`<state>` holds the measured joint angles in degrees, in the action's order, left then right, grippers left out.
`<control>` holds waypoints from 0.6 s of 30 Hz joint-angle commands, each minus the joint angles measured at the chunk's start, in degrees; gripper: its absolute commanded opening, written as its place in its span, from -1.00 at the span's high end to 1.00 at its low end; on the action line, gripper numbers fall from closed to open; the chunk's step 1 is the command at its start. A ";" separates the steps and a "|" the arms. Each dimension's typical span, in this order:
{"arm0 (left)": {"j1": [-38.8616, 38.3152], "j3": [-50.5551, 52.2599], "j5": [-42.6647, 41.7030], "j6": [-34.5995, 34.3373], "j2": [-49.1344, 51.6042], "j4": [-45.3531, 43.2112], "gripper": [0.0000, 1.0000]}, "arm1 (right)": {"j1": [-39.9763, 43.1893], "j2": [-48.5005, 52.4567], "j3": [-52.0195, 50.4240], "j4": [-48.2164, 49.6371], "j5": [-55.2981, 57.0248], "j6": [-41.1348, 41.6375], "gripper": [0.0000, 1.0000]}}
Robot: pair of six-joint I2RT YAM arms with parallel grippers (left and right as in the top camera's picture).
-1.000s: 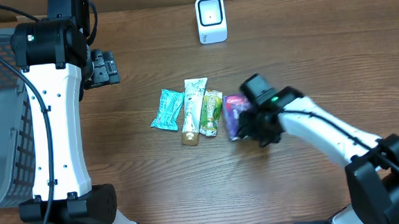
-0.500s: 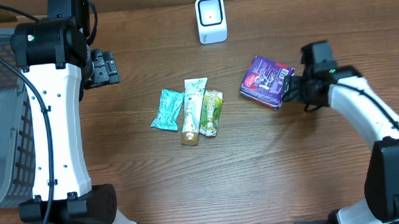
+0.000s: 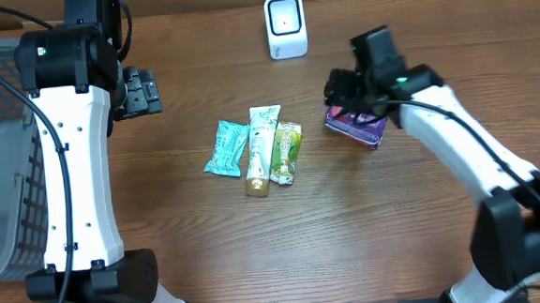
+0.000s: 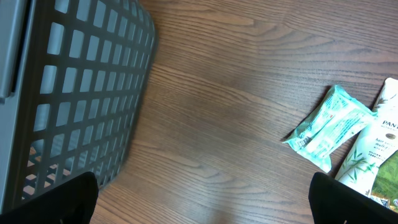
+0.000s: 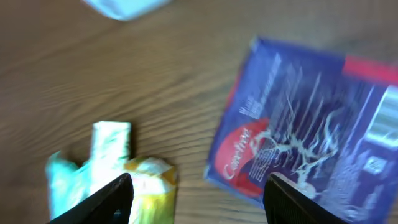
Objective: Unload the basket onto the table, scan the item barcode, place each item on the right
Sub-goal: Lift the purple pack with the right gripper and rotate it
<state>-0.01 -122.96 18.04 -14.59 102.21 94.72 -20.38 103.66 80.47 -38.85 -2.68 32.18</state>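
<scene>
A white scanner (image 3: 286, 25) stands at top centre on the wooden bench (image 3: 369, 230). Mid-frame, a teal packet (image 3: 226, 149), a pale tube (image 3: 261, 150) and a green sachet (image 3: 287, 152) lie side by side. To their right, the right gripper (image 3: 346, 95) covers the upper edge of a purple packet (image 3: 355, 127).

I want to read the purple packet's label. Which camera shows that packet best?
The right wrist view: the purple packet fills much of the frame, printed face showing, though blurred. Overhead shows it small, partly hidden by the right arm. The left wrist view misses it.
</scene>
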 commanded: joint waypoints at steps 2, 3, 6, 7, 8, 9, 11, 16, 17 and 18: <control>0.00 -0.94 0.33 0.66 -0.85 -0.11 -0.99 | -1.20 5.81 0.13 1.11 6.51 12.90 -0.36; 0.00 -0.94 0.33 0.66 -0.85 -0.11 -0.99 | -1.31 6.69 0.13 1.38 6.51 13.31 -0.36; 0.00 -0.94 0.33 0.66 -0.85 -0.11 -0.99 | -1.31 8.22 0.13 1.25 6.51 13.44 -0.34; 0.00 -0.94 0.33 0.66 -0.85 -0.11 -0.99 | -1.31 8.28 0.13 0.94 6.49 13.33 -0.35; 0.00 -0.94 0.33 0.66 -0.85 -0.11 -1.00 | -1.31 8.28 0.13 0.33 6.43 12.52 -0.34; 0.00 -0.94 0.33 0.66 -0.85 -0.11 -1.00 | -1.31 8.28 0.13 -0.39 6.19 11.78 -0.36; 0.00 -0.94 0.33 0.66 -0.85 -0.11 -1.00 | -1.31 8.22 0.20 -1.73 2.60 6.84 -0.42; 0.00 -0.94 0.33 0.66 -0.85 -0.11 -0.99 | -0.39 8.22 1.05 -11.32 -3.61 -8.41 -0.53; 0.00 -0.94 0.33 0.66 -0.85 -0.11 -1.00 | -0.09 8.22 1.27 -13.09 -3.61 -11.58 -0.57; 0.00 -0.94 0.33 0.66 -0.85 -0.11 -0.99 | 0.31 8.22 1.73 -15.69 -3.26 -16.13 -0.59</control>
<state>-0.01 -122.96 18.04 -14.59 102.21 94.72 -21.34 112.12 80.79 -50.13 -3.90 30.52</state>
